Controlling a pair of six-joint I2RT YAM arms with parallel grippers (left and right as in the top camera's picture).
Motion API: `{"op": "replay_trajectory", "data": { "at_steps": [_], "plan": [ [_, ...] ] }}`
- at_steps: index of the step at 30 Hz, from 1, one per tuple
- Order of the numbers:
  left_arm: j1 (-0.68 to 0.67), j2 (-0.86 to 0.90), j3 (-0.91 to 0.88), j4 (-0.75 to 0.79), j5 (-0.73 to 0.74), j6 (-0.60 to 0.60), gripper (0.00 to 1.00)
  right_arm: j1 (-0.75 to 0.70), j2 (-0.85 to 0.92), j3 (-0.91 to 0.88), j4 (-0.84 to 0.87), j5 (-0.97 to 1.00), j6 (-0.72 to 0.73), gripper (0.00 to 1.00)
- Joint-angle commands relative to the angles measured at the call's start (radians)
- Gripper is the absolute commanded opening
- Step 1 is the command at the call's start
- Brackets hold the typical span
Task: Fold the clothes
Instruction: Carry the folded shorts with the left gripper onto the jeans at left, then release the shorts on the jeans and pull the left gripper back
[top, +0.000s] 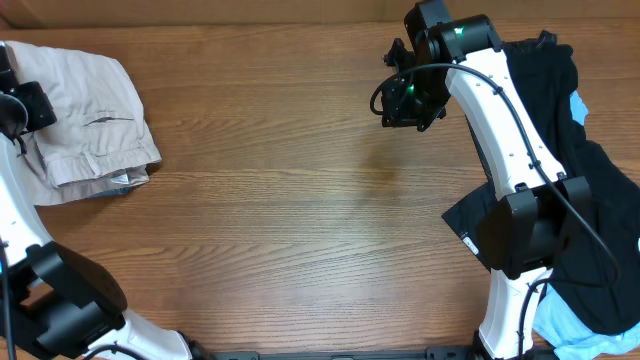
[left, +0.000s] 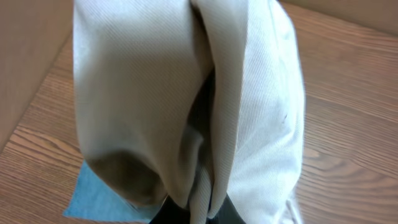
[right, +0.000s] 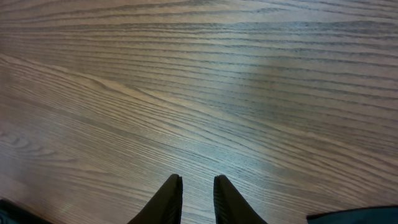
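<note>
Overhead, the shorts lie in a folded, rumpled bundle at the far left end of the table, pale beige, with a slit pocket showing on top. A sliver of light-blue cloth pokes out from under their near right corner. The left gripper sits at the shorts' left edge. From the left wrist camera, beige twill fills the view, gathered into a deep vertical crease that runs down into the dark fingers, which are pressed together on a fold of the fabric. The blue cloth shows on the wood below and to the left.

The right gripper hangs over bare wood towards the far right, well apart from the shorts. Its wrist camera shows the two fingertips narrowly parted, with nothing between them. Black garments are heaped along the right edge behind that arm, with a sky-blue garment at the near right corner.
</note>
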Motion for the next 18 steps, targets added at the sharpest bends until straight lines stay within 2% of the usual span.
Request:
{"op": "replay_trajectory", "data": {
  "at_steps": [1,10,11,14,15,16,18],
  "plan": [
    [0.041,0.043,0.045,0.054,-0.012,0.022,0.04,-0.001,-0.018,0.02,0.0,0.002,0.005,0.21],
    [0.114,0.142,0.045,0.159,-0.053,0.022,0.05,0.0,-0.018,0.02,-0.002,-0.002,0.005,0.21],
    [0.123,0.159,0.045,0.17,-0.072,0.022,0.12,0.0,-0.018,0.02,-0.002,-0.003,0.006,0.21],
    [0.145,0.202,0.045,0.19,-0.11,-0.011,0.5,0.0,-0.018,0.02,-0.002,-0.002,0.016,0.21],
    [0.151,0.208,0.045,0.188,-0.118,-0.031,0.68,0.0,-0.018,0.02,-0.002,-0.002,0.017,0.21],
    [0.165,0.224,0.045,0.174,-0.146,-0.097,1.0,0.0,-0.018,0.02,-0.002,-0.002,0.019,0.21],
    [0.185,0.229,0.046,0.132,-0.169,-0.199,1.0,0.0,-0.018,0.02,-0.007,-0.002,0.019,0.21]
  ]
}}
